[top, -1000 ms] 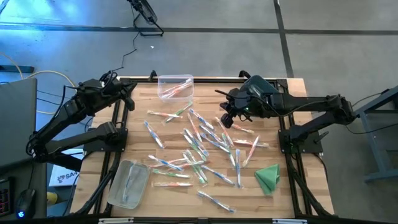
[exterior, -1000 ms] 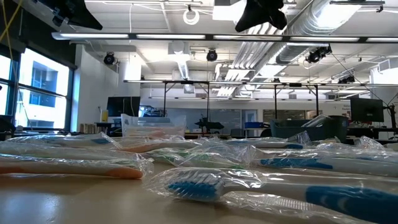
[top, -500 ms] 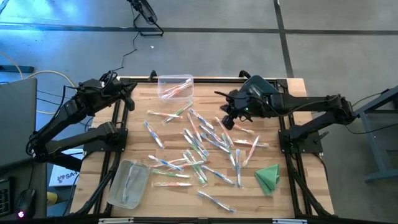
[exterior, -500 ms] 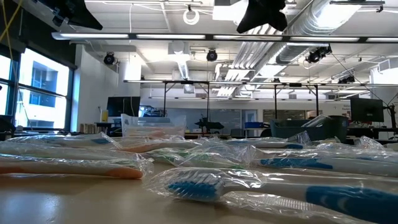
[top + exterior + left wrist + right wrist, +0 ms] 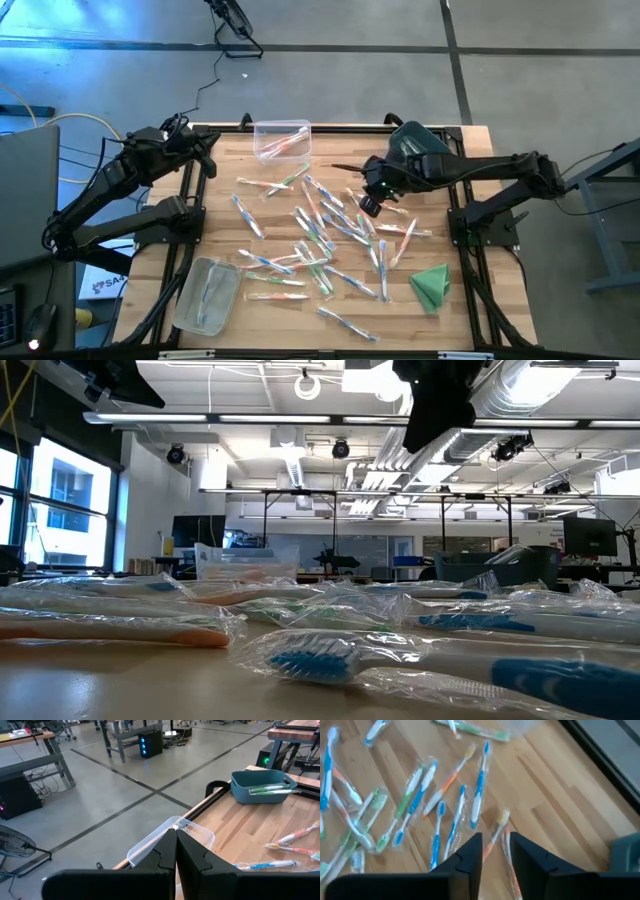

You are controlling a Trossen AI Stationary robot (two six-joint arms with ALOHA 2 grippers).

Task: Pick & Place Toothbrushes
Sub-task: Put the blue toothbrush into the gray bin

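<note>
Grey concrete floor surrounds the wooden desk [image 5: 225,215], whose landmark is a clear bin [image 5: 281,139] at its far edge. Left of that bin the left end effector [image 5: 207,150] waits at the desk's corner, its fingers pressed together and empty. Wrapped toothbrushes [image 5: 318,232] lie scattered across the desk's middle, just nearer than the bin, and a few rest inside the bin. A second clear bin [image 5: 207,295] sits at the near left corner. Right of the landmark bin, the right end effector [image 5: 371,199] hovers over the toothbrushes with a narrow gap between its fingers [image 5: 470,854], gripping nothing. A folded green cloth [image 5: 431,286] lies farthest right.
</note>
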